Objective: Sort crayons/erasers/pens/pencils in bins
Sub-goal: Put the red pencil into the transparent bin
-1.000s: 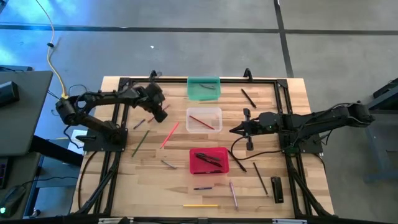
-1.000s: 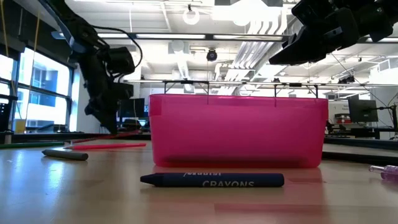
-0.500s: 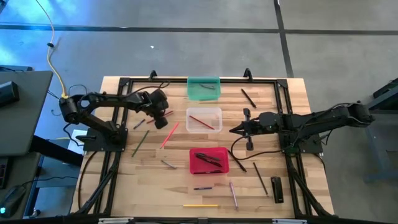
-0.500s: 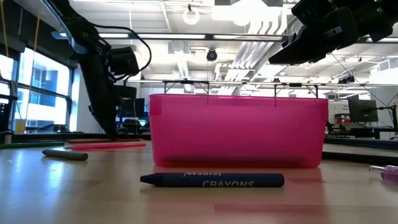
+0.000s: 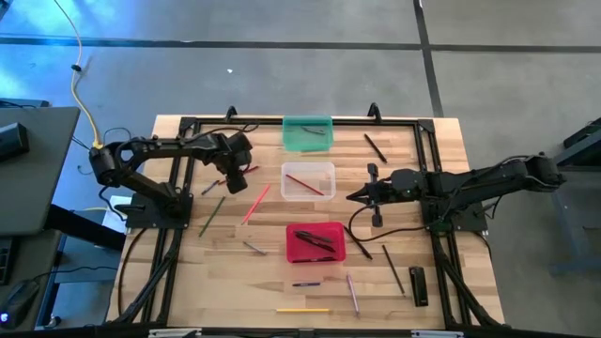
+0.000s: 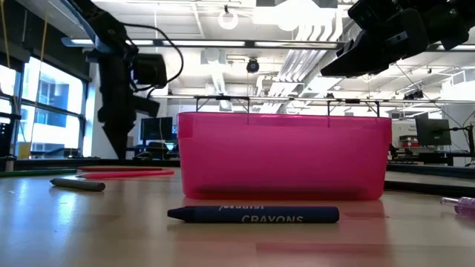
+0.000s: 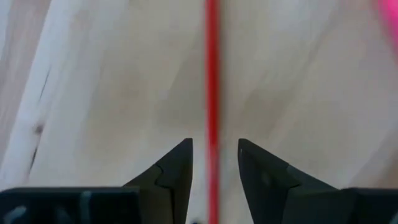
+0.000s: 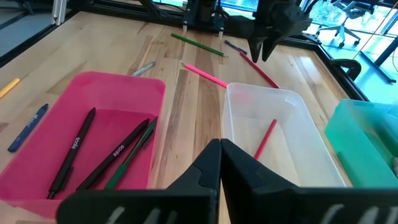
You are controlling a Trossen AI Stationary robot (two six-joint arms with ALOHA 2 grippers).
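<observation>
My left gripper [image 7: 214, 155] points down, open, at the table's far left [image 5: 235, 174], a finger on either side of a red pencil [image 7: 212, 74] without touching it. The pencil lies flat on the wood and also shows in the right wrist view [image 8: 260, 71]. Three bins stand in a row down the table's middle: teal [image 5: 308, 133], clear [image 5: 308, 180] with a red pencil inside, and red [image 5: 315, 242] with dark pens [image 8: 118, 152] inside. My right gripper [image 8: 219, 146] [image 5: 352, 197] waits shut, right of the clear bin.
A pink pencil [image 5: 255, 204] and a green pencil [image 5: 212, 216] lie beside the left gripper. A grey crayon [image 5: 254, 248], blue crayon [image 6: 252, 215], yellow pencil [image 5: 302, 309], pens [image 5: 392, 268] and a black block [image 5: 418, 286] are scattered near and right. Black frame rails [image 5: 178, 188] border the table.
My left gripper has rolled at the wrist and tipped to point straight down over the red pencil, and its fingers have opened. The pencil was tilted up and now lies flat. My right arm has kept still.
</observation>
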